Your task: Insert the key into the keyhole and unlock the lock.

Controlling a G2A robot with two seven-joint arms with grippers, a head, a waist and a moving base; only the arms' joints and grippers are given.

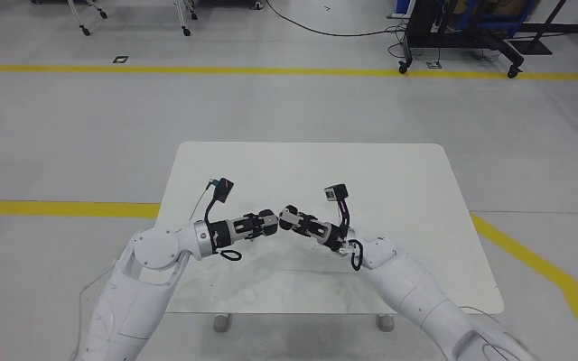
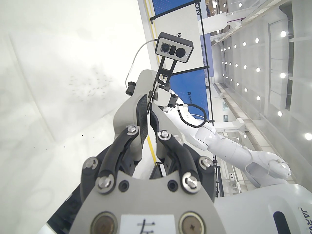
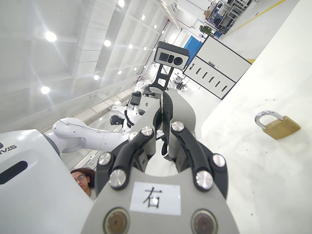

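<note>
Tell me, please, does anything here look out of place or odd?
Nothing is spilled or broken. One thing stands out: the padlock lies flat on the table, apart from both arms, while the left tool and the right tool are shut and face each other tip to tip above the table's middle.

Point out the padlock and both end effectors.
Padlock (image 3: 282,128): right wrist view, on its brass body.
Left end effector (image 2: 149,104): left wrist view, between its fingertips.
Right end effector (image 3: 161,103): right wrist view, between its fingertips.

On the padlock (image 3: 277,125), the keyhole cannot be made out. Whether the left gripper (image 2: 149,105), fingers pressed together, holds anything is unclear.
</note>
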